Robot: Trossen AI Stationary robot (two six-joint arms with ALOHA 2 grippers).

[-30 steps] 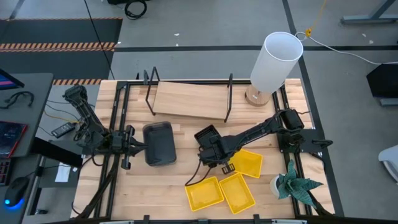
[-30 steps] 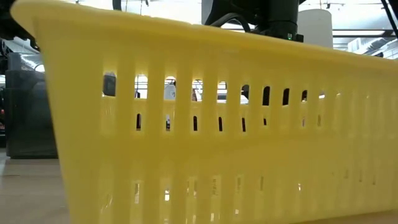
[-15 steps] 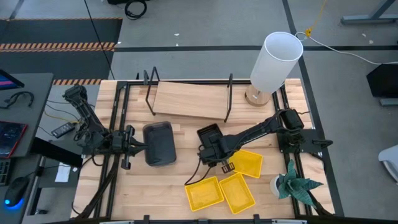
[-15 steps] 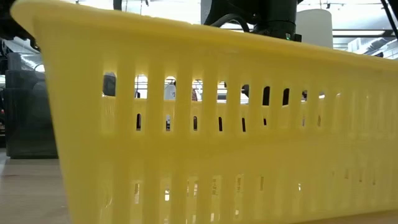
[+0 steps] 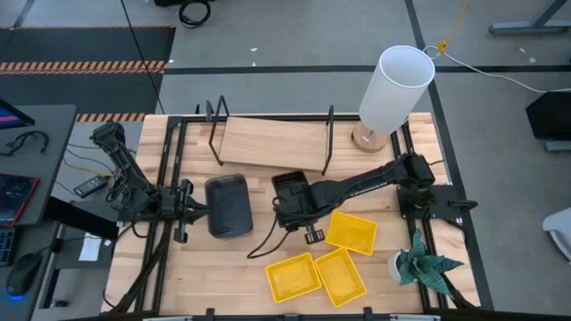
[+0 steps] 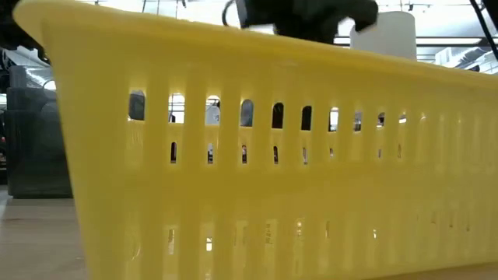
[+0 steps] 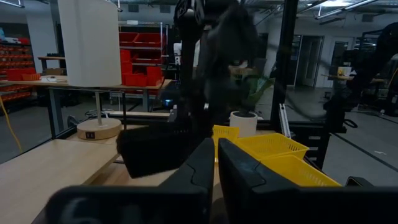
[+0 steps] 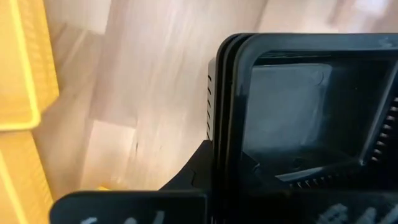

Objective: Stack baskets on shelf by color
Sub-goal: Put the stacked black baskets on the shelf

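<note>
From above, the right claw is seen clamped on the black baskets, held mid-bench just in front of the shelf. Half a second earlier this stack lay further right, beside the yellow basket, which is now fully uncovered. The left claw is seen pressed together at the grey basket, unchanged in place. Two more yellow baskets lie at the front edge. At bench height, one yellow wall fills the view; the dark arm above it has shifted left. Through the left wrist camera, the closed fingers point at the raised black stack. Through the right wrist camera, nested black rims are seen above the bench.
</note>
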